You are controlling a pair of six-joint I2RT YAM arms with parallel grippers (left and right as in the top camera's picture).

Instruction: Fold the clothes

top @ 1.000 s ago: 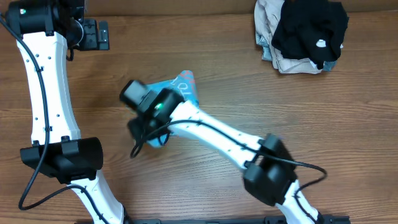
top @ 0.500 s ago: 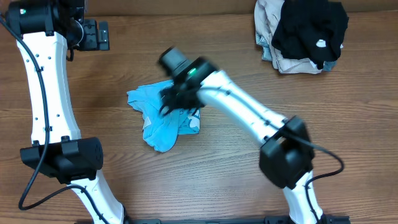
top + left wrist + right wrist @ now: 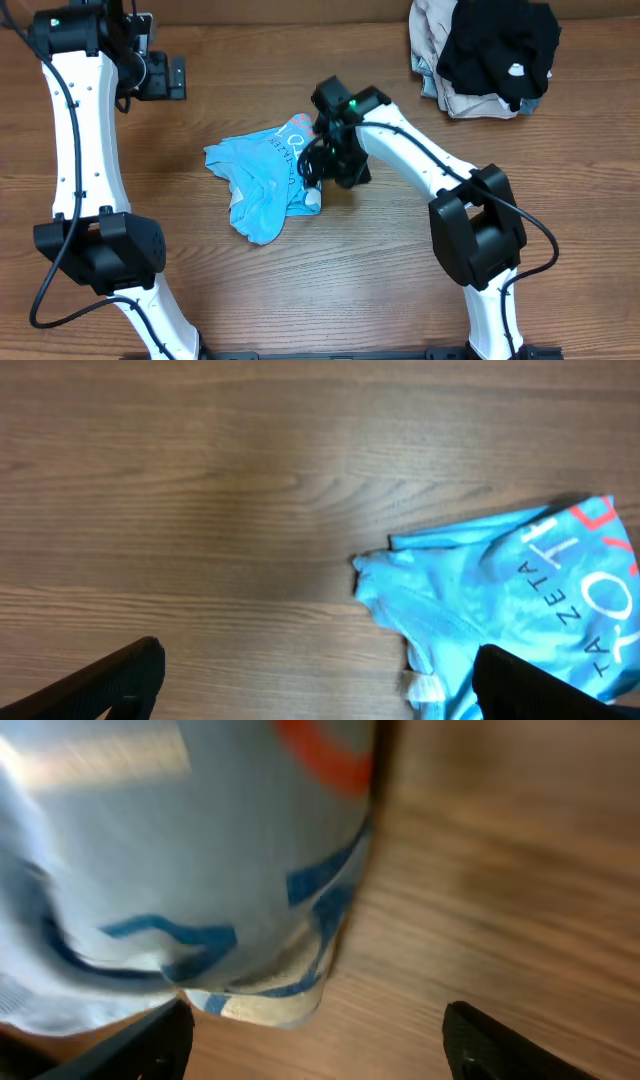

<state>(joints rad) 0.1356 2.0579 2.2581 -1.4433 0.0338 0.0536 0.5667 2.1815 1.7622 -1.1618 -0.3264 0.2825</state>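
1. Right gripper (image 3: 320,1040): jaws wide, both fingertips at the frame's lower corners, nothing pinched between them. It is closing now; a moment ago it was over the cloth and narrower.
2. It now hovers at the 3 o'clock edge of the T-shirt (image 3: 262,180), low over the hem, and the arm has swung across from the shirt's 9 o'clock side.
3. The T-shirt lies mid-worktop as a crumpled, partly doubled heap. The lettered corner points to 1 o'clock and a loose flap trails to 6 o'clock. It is more spread than a second ago but not flat.
4. Left gripper (image 3: 320,685): fully open and empty, up at 11 o'clock from the shirt and well apart from it. Its camera sees the shirt's left corner.
5. Worktop (image 3: 560,200): a pile with a black garment (image 3: 500,45) sits at 2 o'clock, well apart and untouched.
6. Judgement: this reads as a drop after a drag or toss. Folding proper has not begun; the shirt needs flattening first.
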